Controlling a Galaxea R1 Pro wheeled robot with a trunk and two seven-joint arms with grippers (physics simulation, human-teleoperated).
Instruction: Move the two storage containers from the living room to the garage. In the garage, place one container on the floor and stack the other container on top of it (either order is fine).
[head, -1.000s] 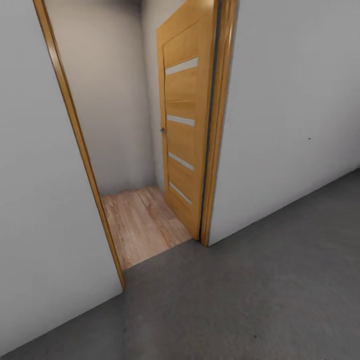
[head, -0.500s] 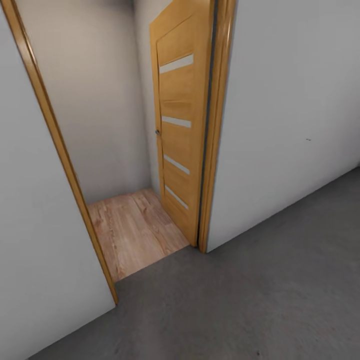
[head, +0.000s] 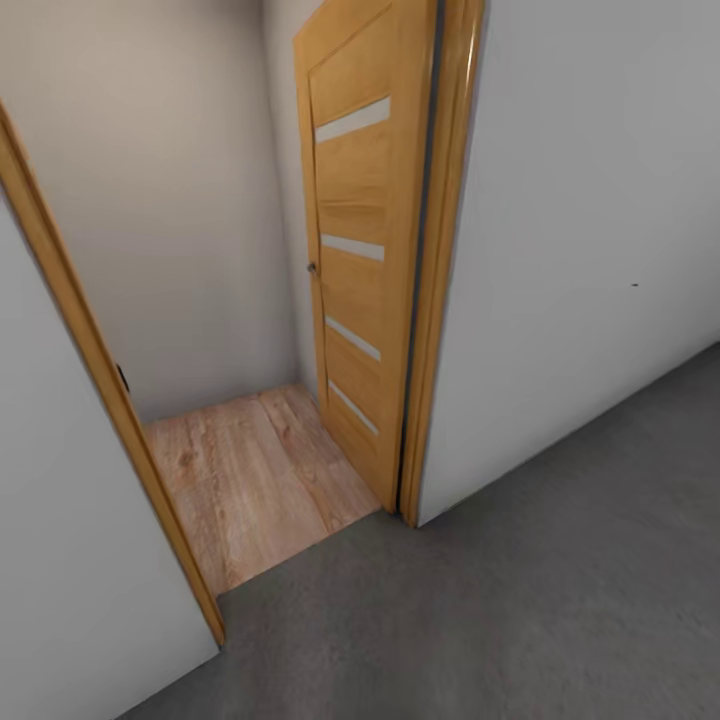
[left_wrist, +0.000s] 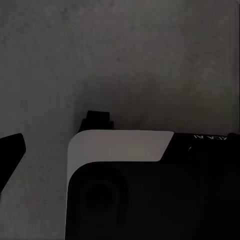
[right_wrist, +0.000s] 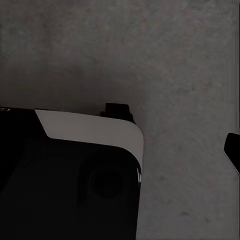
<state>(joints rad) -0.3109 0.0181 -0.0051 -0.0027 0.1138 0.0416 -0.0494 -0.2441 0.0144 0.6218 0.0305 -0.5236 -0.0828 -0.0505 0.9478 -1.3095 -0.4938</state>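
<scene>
While I face the open door (head: 362, 250) from the grey floor (head: 560, 590), wood planks (head: 250, 480) lie beyond; both arms hang low, jaws' state unclear, containers somewhere out of my sight.

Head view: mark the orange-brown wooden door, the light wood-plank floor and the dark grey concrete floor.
orange-brown wooden door (head: 365, 200), head view, on a wood panel between its upper pale strips.
light wood-plank floor (head: 250, 480), head view, middle of the planks past the doorway.
dark grey concrete floor (head: 520, 610), head view, bare patch.

orange-brown door (head: 365, 250), speckled grey floor (head: 560, 590)
</scene>
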